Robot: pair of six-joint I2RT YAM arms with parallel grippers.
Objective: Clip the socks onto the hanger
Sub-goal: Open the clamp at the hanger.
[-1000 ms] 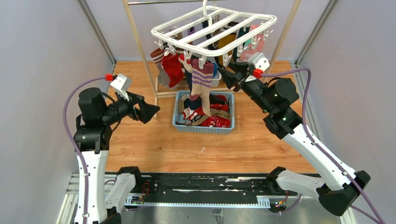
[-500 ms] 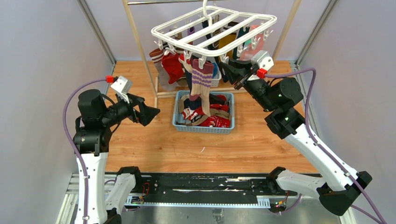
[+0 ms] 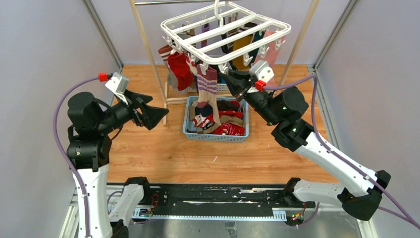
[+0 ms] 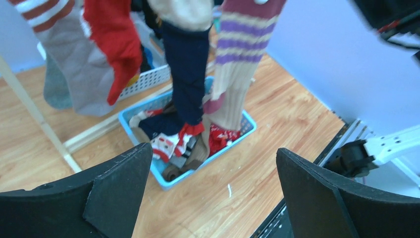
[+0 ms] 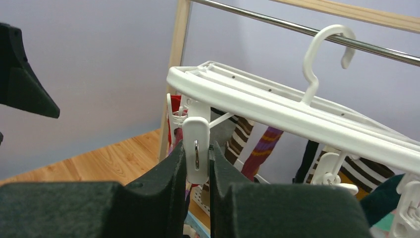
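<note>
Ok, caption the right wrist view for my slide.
Right gripper pinching a white clip under the hanger hooked on a rail.

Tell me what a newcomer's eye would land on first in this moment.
The white hanger hung high at the back, with socks dangling from it over a blue basket of more socks. Next, the right gripper pinching one hanger clip between its fingers, while the left gripper hangs wide open, away to the left.
</note>
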